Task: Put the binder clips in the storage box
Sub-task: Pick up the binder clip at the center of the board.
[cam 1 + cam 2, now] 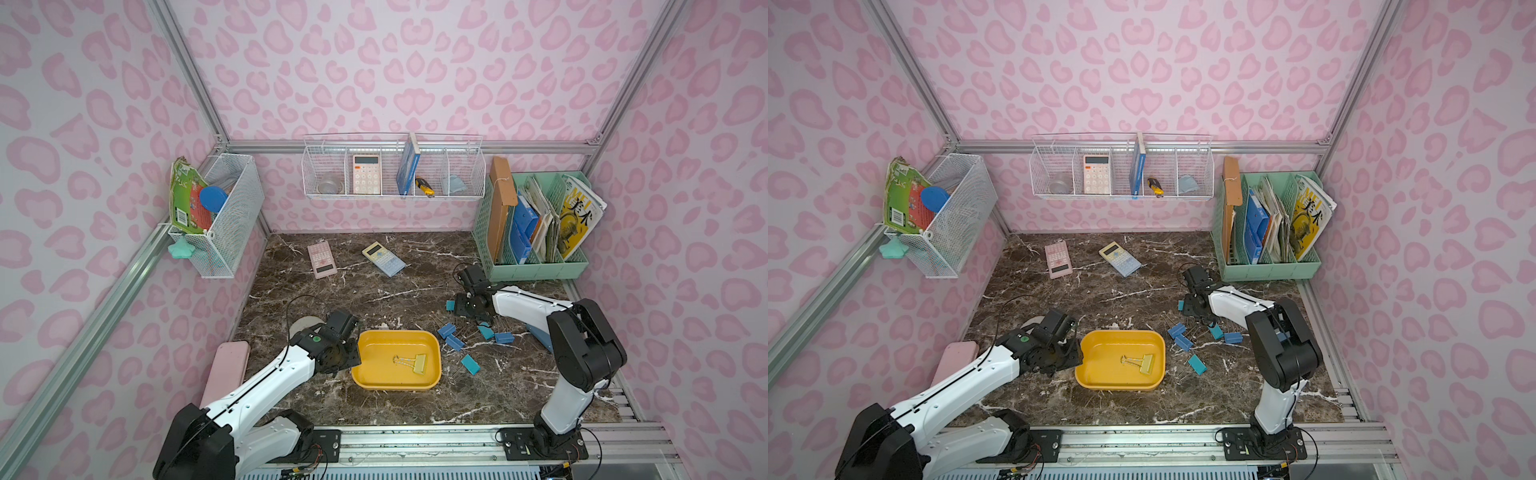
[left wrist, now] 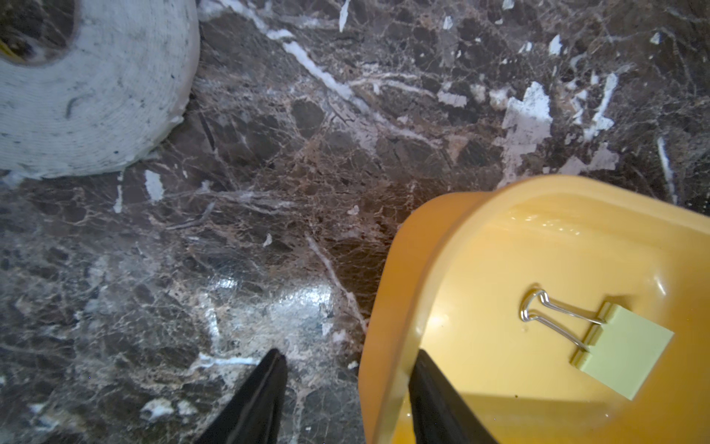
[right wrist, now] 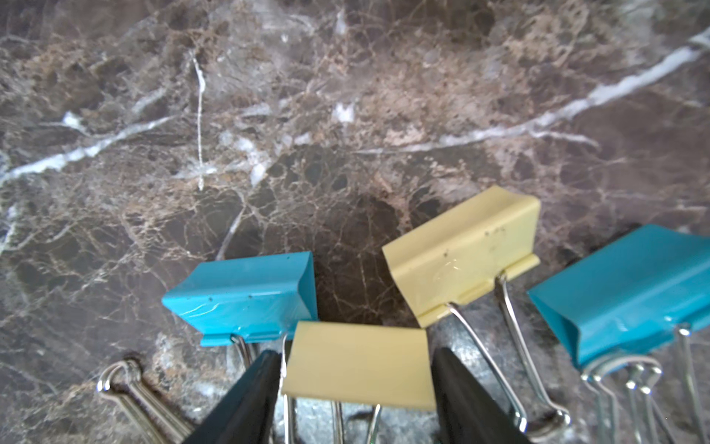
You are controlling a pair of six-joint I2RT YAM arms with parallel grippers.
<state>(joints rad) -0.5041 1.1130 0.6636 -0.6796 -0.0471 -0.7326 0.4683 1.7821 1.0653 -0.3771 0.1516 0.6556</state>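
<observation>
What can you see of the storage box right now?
The storage box is a shallow yellow-orange tub, glossy plastic by its look, rectangular with rounded corners and a rim. It sits upright on the marble tabletop. One pale yellow binder clip lies flat on its floor. The left end effector straddles its rim near a corner, jaws open, one finger inside.

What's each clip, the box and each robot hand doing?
storage box, upright, one clip inside.
yellow clip, lying in the box.
second yellow clip, between the fingers of the right gripper.
blue clips, loose on the table.
left gripper, open, straddling the box's rim.
right gripper, closing on the second yellow clip.
</observation>
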